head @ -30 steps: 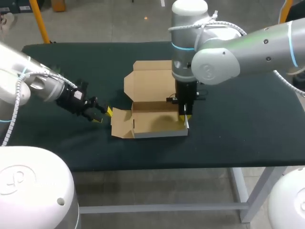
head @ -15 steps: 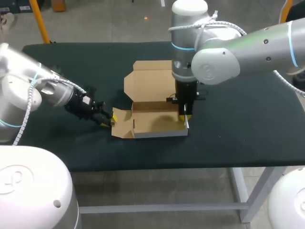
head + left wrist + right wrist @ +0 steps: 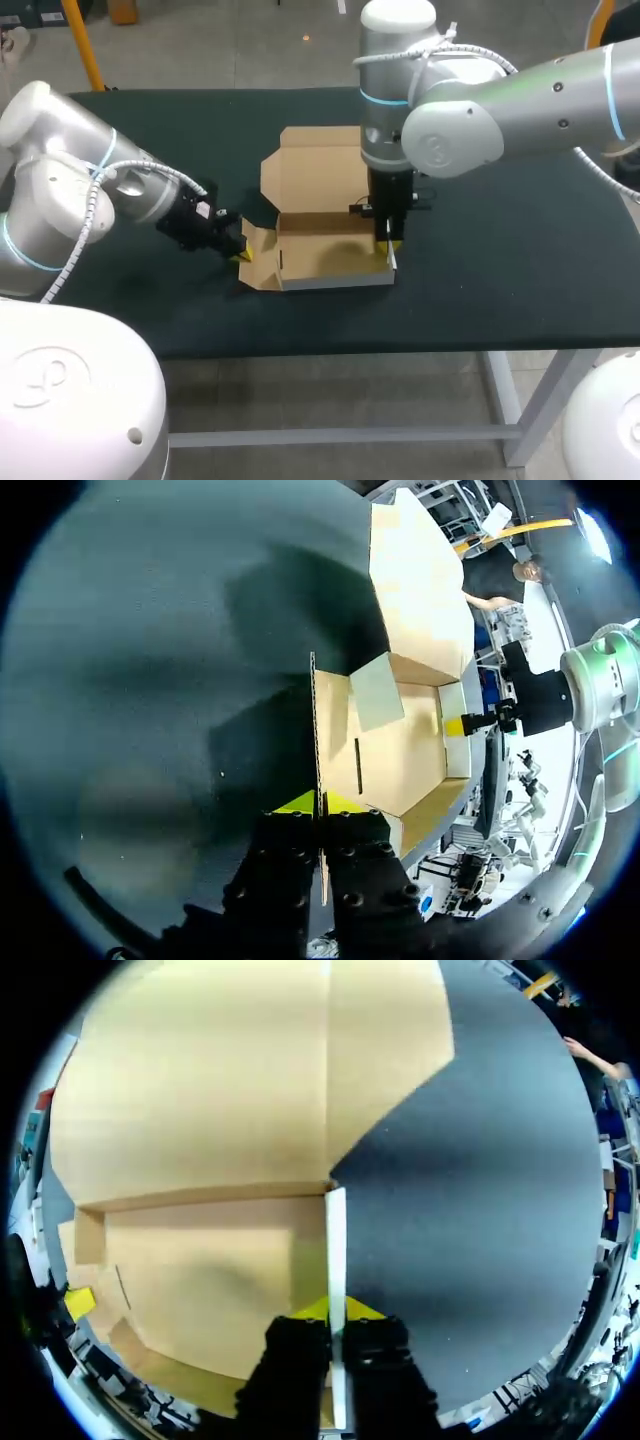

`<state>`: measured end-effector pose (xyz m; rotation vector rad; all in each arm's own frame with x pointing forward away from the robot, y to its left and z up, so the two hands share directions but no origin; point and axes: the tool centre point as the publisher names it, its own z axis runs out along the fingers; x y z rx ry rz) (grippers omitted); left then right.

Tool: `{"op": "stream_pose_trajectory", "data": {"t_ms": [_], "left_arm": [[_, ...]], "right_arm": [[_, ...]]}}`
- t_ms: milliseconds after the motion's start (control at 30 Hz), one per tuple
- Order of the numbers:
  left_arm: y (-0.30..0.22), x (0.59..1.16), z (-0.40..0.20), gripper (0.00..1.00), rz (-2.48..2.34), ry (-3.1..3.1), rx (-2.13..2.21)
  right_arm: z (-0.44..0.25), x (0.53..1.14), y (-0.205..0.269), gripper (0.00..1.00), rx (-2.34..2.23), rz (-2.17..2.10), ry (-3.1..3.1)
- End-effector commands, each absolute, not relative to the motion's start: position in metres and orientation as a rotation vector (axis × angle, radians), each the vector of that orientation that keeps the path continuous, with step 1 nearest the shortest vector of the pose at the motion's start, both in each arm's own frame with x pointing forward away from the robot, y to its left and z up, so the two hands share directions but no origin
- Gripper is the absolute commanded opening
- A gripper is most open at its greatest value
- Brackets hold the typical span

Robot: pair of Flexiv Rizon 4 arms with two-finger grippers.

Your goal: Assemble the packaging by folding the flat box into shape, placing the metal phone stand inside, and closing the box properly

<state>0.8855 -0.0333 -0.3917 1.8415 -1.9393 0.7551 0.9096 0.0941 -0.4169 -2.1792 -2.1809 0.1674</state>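
Head cam: fixed, high, behind the robot, looks down on the whole table (image 3: 500,270); box (image 3: 325,255) mid-frame, moderate range.
L wrist cam: low, v. close at box's open flap end, faces across box interior.
R wrist cam: directly above box's opposite wall, faces down, v. close.
Shared: box interior in all three. L wrist cam also takes in right claw (image 3: 455,724) beyond box; R wrist cam takes in left claw (image 3: 78,1302).

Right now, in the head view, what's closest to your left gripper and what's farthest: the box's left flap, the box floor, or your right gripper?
1. The left flap, clamped in the left gripper.
2. The box floor, just beyond that flap.
3. The right gripper, on the box's right wall.
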Motion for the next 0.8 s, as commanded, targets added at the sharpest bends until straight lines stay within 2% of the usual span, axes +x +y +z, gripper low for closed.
{"op": "stream_pose_trajectory", "data": {"t_ms": [33, 800], "left_arm": [[-0.038, 0.884, -0.384, 0.00, 0.710, -1.967, 1.898], [-0.068, 0.893, -0.353, 0.00, 0.504, -2.056, 2.107]], "right_arm": [[-0.417, 0.911, 0.094, 0.00, -2.177, 0.173, -2.180], [-0.417, 0.911, 0.094, 0.00, -2.177, 0.173, -2.180]]}}
